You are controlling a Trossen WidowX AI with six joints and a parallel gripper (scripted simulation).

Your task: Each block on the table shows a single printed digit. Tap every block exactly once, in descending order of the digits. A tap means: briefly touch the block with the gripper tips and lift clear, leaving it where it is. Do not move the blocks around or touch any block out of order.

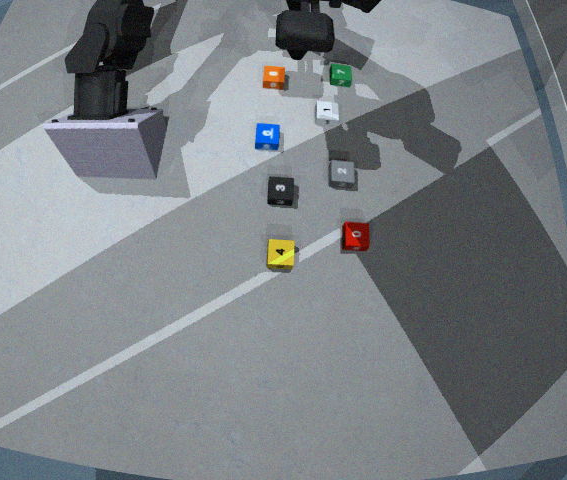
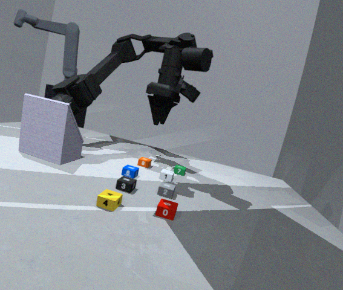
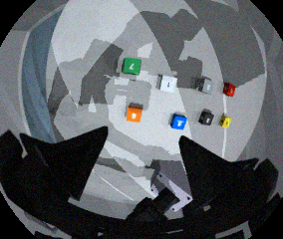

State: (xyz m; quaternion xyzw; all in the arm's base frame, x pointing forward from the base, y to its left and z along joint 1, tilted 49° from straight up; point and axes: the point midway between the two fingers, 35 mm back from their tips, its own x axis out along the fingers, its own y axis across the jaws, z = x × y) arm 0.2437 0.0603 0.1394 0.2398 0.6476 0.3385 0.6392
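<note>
From the top view I find the end effector [image 2: 160,122] [image 3: 144,134] mostly cut off at the upper edge; its fingertips are out of sight there. The wrist view shows the fingers apart with nothing between them, raised above the worktop [image 1: 195,330] [image 2: 71,249] [image 3: 156,107]. In that view, the digits on the yellow block [image 1: 280,253] [image 2: 109,200] [image 3: 224,121] and the red block [image 1: 355,236] [image 2: 166,209] [image 3: 229,90] are too small to read; the exterior view gives 4 and 0.

All eight blocks sit flat in two loose rows. From above, their top digits are turned sideways, except the white block's [image 1: 327,111] [image 2: 166,175] [image 3: 168,84], whose direction I cannot confirm. Being cube-like, they present no clear long axis.

The worktop is grey, crossed by pale bands and dark shadow. Plain grey walls [image 2: 243,78] stand behind.
</note>
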